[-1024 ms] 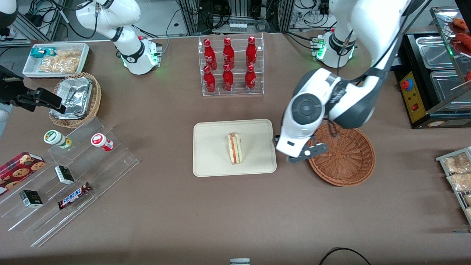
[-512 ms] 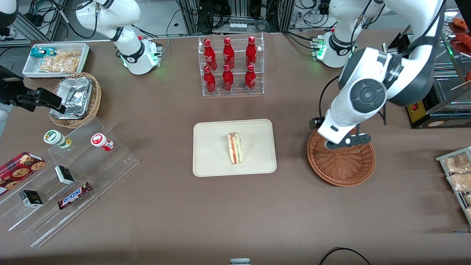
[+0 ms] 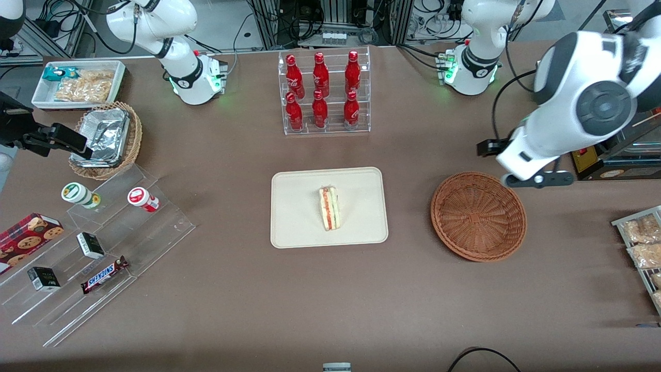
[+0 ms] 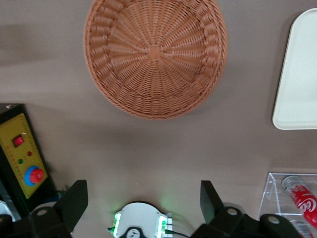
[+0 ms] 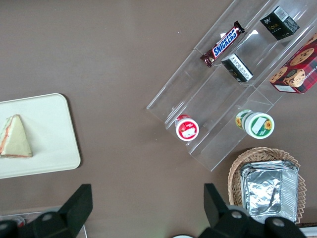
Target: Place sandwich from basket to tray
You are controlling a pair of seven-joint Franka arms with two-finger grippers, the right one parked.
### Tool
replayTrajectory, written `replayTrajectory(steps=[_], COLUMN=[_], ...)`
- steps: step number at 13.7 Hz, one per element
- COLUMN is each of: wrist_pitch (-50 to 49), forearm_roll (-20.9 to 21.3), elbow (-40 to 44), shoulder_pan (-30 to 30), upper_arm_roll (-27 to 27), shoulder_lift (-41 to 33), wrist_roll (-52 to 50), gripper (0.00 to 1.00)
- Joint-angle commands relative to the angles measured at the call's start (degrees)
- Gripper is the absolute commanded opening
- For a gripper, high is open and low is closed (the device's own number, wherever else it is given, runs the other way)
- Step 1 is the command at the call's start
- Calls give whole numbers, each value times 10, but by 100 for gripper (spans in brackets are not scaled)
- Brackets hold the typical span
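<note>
Left wrist view: claw (image 4: 143,206) spread wide above basket (image 4: 155,57) (tray (image 4: 299,79) cropped).

The one clearly readable word is "SNICKERS", in blue letters on a white panel of the brown candy bar (image 3: 105,275) lying on the clear stepped stand (image 3: 98,248); it reads again on that bar in the right wrist view (image 5: 223,43). The red bottles (image 3: 320,90) in the rack at 12 o'clock from the tray (image 3: 289,227) carry a white script logo too small to read. The labels on the round lids (image 3: 138,197) and on the small dark boxes (image 3: 43,278) cannot be made out either.
</note>
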Motion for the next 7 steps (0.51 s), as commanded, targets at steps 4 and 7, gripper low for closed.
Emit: replayTrajectory(steps=[4, 7], wrist_pitch=[-37, -29], forearm_roll=[-7, 3], elbow=[24, 52], shoulder_pan=[-17, -18], upper_arm_roll=[103, 112], shoulder_lift=[-56, -55], wrist_roll=[107, 107], gripper=[100, 100])
